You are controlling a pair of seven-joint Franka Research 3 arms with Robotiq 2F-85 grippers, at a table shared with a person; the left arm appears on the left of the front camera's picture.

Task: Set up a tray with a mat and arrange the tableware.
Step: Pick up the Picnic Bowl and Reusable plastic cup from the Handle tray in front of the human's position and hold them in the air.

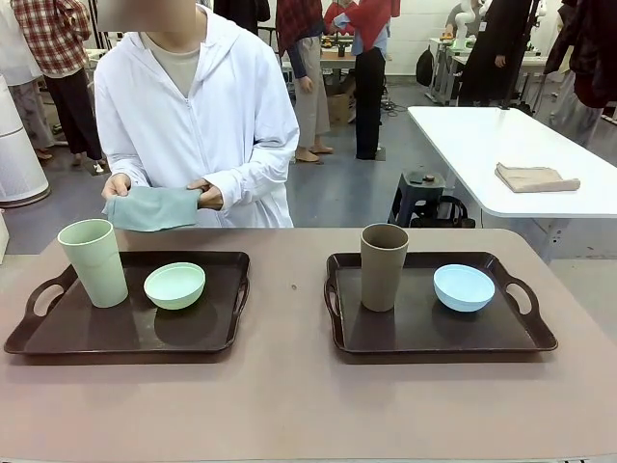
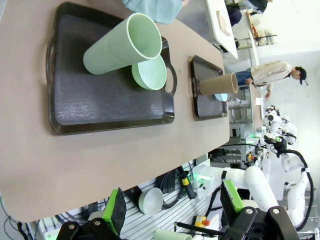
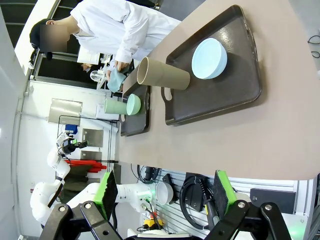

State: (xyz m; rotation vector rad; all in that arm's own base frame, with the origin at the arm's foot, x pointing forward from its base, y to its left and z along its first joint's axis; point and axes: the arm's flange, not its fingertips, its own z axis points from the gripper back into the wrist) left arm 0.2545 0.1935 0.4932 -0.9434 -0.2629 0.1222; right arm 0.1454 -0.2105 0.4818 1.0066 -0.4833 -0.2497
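Two dark brown trays sit side by side on the table. The left tray [image 1: 58,333] carries a pale green tumbler [image 1: 93,261] and a mint green bowl [image 1: 174,285]. On the right tray [image 1: 424,333] stand a brown tumbler [image 1: 383,266] and a light blue bowl [image 1: 464,286]. At the far side a person holds a folded teal mat [image 1: 152,207] in both hands. My left gripper [image 2: 172,205] is open, back past the table's near edge. My right gripper [image 3: 164,192] is likewise open, off the near edge.
A second white table [image 1: 501,145] with a folded beige cloth [image 1: 533,177] stands at the back right, a black stool [image 1: 421,188] beside it. A bare strip of brown tabletop [image 1: 289,289] runs between the trays, and the front of the table is bare too.
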